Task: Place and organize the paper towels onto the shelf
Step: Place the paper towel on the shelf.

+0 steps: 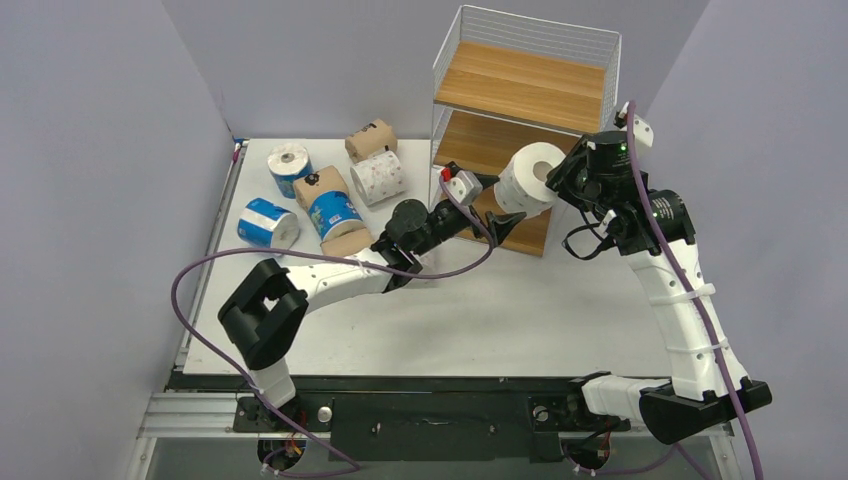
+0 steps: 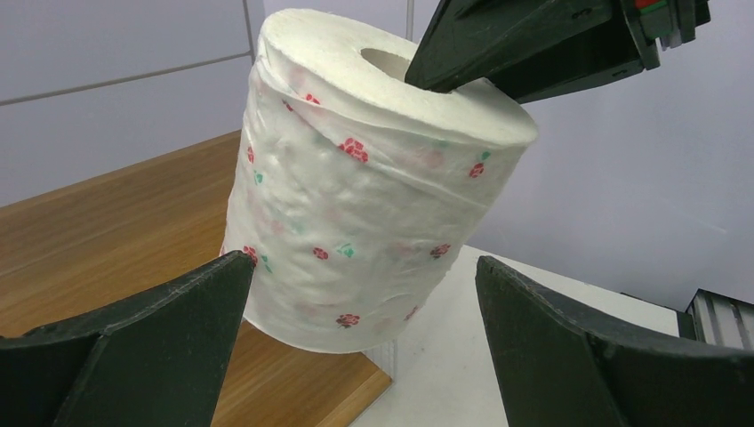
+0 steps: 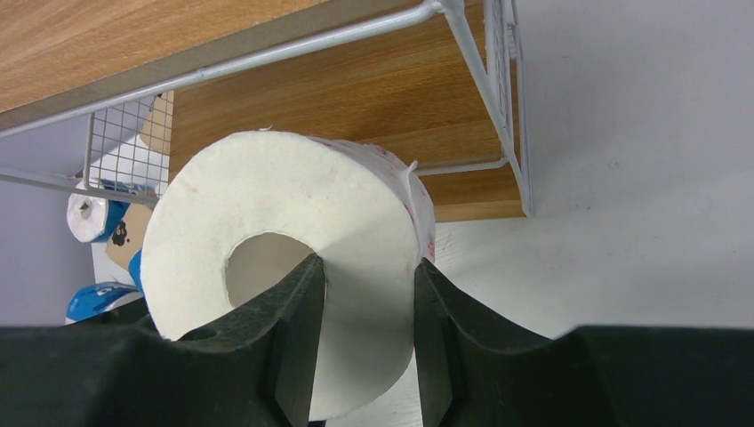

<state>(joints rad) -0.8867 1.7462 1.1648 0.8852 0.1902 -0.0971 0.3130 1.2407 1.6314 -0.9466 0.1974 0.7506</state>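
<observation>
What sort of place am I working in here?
Probably a robot lab test cell: plain grey partition walls box in a white table, and the wire shelf and wrapped rolls look staged.

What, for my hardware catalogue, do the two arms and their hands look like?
The left arm and right arm have white shells, black joints and a purple cable each. The left hand and right hand each have two black, wedge-shaped fingers. A green light shows on the right wrist.
</observation>
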